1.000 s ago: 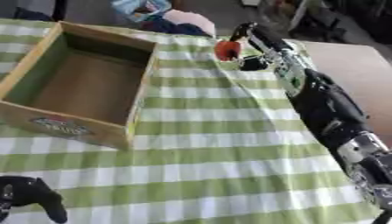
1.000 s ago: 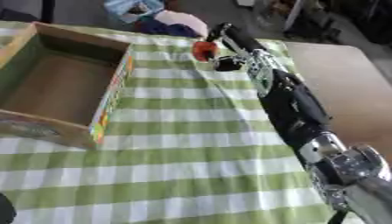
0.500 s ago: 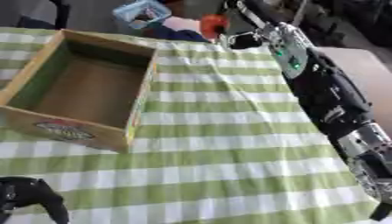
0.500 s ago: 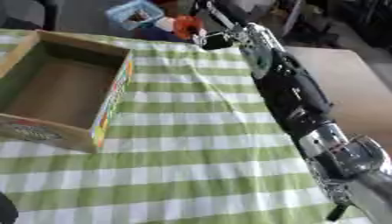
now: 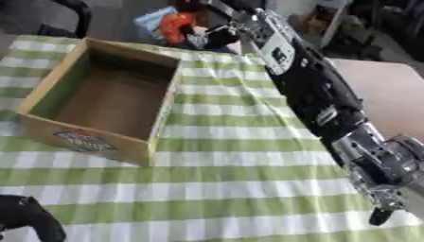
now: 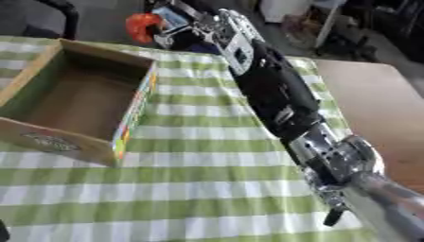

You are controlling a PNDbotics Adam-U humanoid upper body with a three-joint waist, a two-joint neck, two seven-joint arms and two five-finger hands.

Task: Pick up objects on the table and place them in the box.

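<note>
Left eye view: my right hand (image 5: 217, 34) pinches an orange object (image 5: 175, 26) at top centre, above the box's (image 5: 157, 130) far corner; my left hand (image 5: 29, 217) sits lower left, fingers unreadable. Right eye view: the object shows upper left, over the checked bench (image 6: 207, 189).

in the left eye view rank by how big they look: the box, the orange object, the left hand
1. The cardboard box, by far the largest.
2. The left hand, only partly in view at the lower left corner and nearest the camera, so its rank is unsure.
3. The orange object, farthest away, held in the right hand.
</note>
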